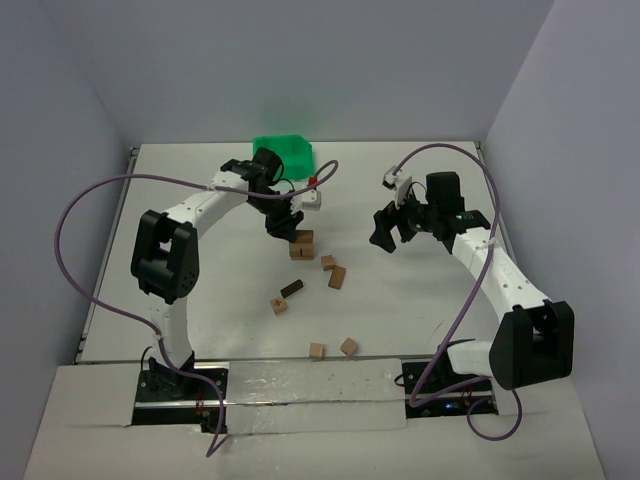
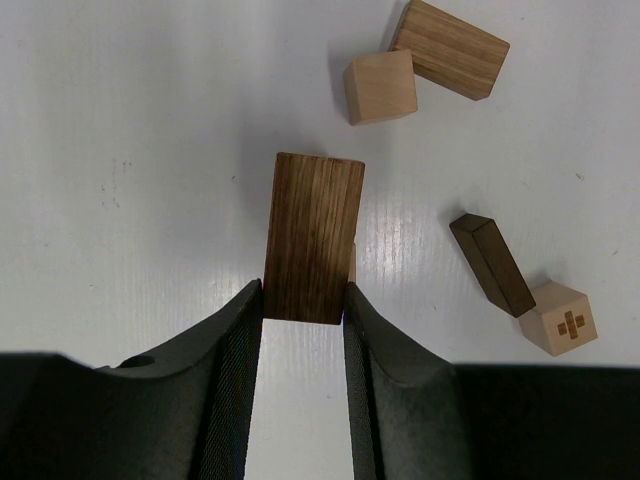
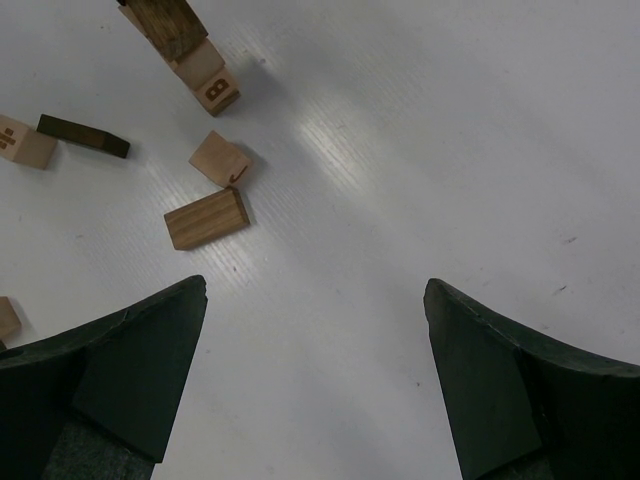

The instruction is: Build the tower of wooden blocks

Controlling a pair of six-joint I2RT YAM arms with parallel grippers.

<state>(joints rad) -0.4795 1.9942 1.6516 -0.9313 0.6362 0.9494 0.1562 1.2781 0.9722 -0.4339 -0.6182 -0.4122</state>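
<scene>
Here the left end effector [image 2: 303,298] is clamped on a brown bar [image 2: 313,235], holding it at the top of the wood block tower [image 1: 301,245] near the middle of the desk [image 1: 420,330]. Several loose blocks [image 1: 337,277] lie scattered from the tower's 4 to 6 o'clock. At its 3 o'clock the right end effector [image 3: 315,290] hangs with its fingers wide apart, gripping nothing. A green bin [image 1: 283,150] sits at 12 o'clock.

White table [image 1: 420,300]: green bin [image 1: 283,152] at far edge. Loose wooden blocks [image 1: 337,277] scattered mid-table; two tan cubes [image 1: 317,351] nearer the near edge.
</scene>
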